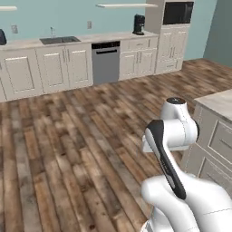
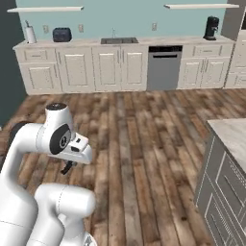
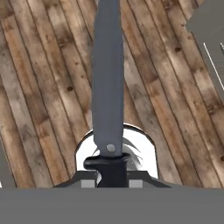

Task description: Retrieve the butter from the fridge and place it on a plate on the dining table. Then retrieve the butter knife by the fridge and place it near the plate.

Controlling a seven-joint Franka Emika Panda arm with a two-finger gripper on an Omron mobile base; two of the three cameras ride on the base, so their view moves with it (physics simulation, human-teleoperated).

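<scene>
Butter knife (image 3: 107, 83): clamped in pincer (image 3: 112, 178), blade pointing away over wooden plank floor (image 1: 68, 149). Surroundings: cream cabinets (image 2: 81, 67), dishwasher (image 2: 164, 67), grey island worktop (image 2: 233, 132) to the right.

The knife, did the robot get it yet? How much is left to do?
Yes. In the hand view the gripper is shut on the butter knife, blade pointing out over the wooden floor. Still left: carrying it to the dining table and laying it near the plate. The pictures can't tell whether the butter is done.
</scene>
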